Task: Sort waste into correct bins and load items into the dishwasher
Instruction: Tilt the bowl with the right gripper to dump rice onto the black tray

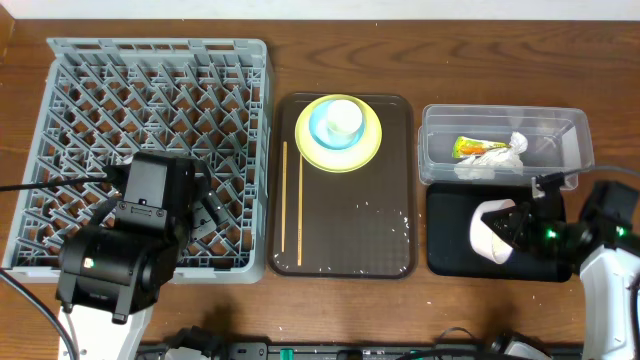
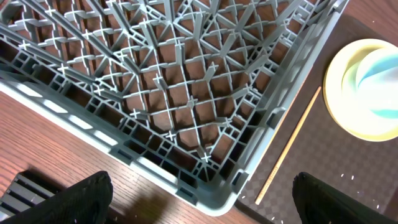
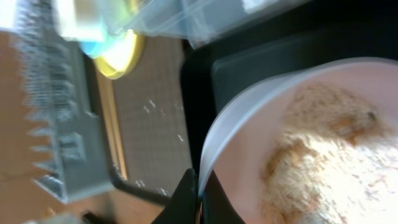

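My right gripper is shut on the rim of the white bowl, which has brownish food residue inside. In the overhead view the bowl hangs tilted over the flat black tray, with the right gripper on its right side. My left gripper is open and holds nothing; it hovers over the near right corner of the grey dish rack. The yellow plate carries a light-blue cup. Two chopsticks lie on the brown tray. The tissue and wrapper lie in the clear tub.
The dark brown serving tray sits between the rack and the bins, with white crumbs scattered at its right side. Bare wooden tabletop lies in front of the rack.
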Controlling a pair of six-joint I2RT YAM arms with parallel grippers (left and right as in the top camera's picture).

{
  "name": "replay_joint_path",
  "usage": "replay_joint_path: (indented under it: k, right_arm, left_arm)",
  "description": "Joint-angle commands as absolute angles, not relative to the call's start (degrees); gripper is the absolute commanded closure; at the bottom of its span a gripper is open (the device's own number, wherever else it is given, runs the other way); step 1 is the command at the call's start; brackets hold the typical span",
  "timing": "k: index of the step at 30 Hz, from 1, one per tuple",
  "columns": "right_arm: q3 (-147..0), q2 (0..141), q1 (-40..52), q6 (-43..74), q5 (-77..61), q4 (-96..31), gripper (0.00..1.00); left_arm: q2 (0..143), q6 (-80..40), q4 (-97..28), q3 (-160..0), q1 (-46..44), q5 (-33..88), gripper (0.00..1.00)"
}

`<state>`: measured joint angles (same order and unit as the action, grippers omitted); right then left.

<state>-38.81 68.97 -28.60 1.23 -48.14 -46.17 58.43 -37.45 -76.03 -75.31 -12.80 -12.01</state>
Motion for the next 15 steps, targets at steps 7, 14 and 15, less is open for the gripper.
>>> replay_joint_path:
  k: [7, 14, 15]
  right_arm:
    - [-30.06, 68.88, -36.64, 2.96, -77.14, -30.00, 0.99]
    - [-29.89, 69.93, -36.67, 12.10, -88.92, -21.28, 0.99]
    - [-29.89, 70.02, -36.69, 13.21, -88.95, -21.17, 0.99]
  left_arm:
    - [58.39, -37.17, -76.07, -75.61, -12.45, -12.51, 0.06]
    - [58.39, -37.17, -76.07, -75.61, -12.45, -12.53, 0.06]
    - [58.39, -37.17, -76.07, -75.61, -12.45, -12.51, 0.06]
